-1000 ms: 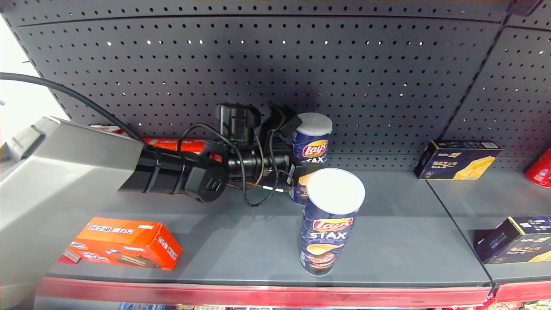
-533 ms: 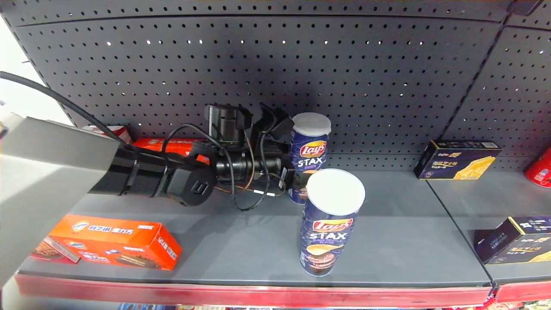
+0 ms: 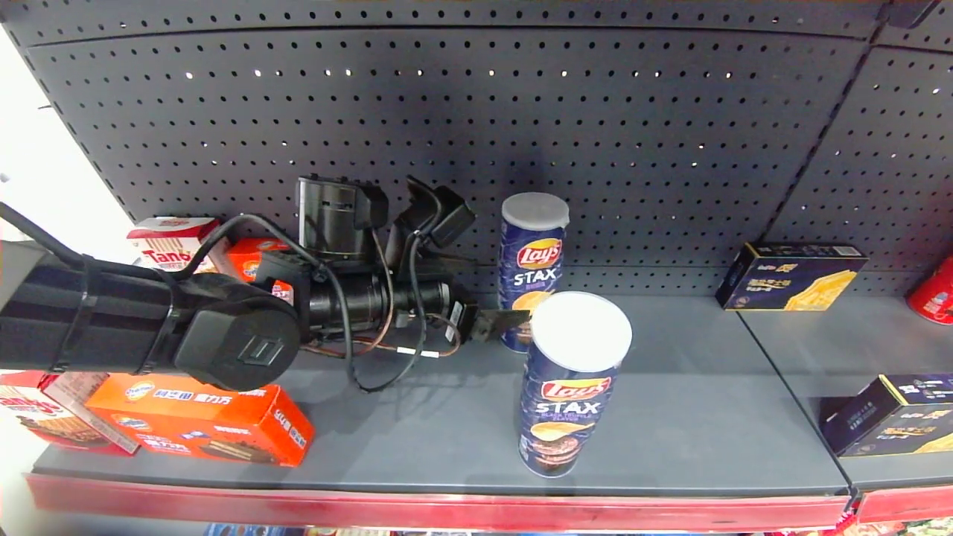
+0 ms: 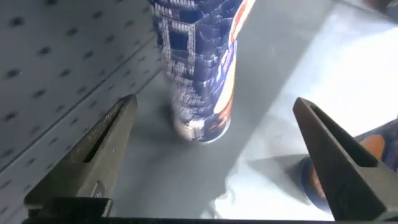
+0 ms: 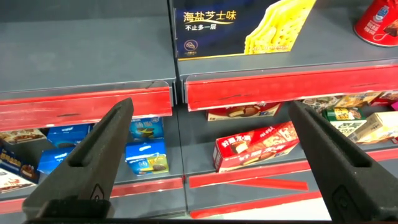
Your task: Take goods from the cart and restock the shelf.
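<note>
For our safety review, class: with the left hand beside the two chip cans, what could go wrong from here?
1. The open left hand sits low by the rear can and near the front can; a sideways swing could topple either tall can.
2. The front can stands near the shelf's red edge, so a knock might send it off.
3. Loose cables under the wrist could snag.

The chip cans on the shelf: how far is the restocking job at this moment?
Done: the rear can by the pegboard and the front can near the edge stand upright on the shelf. In hand: nothing; the left end effector is open beside the rear can, the right end effector open too. Left: probably fetching the next item; how many remain I cannot tell.
</note>
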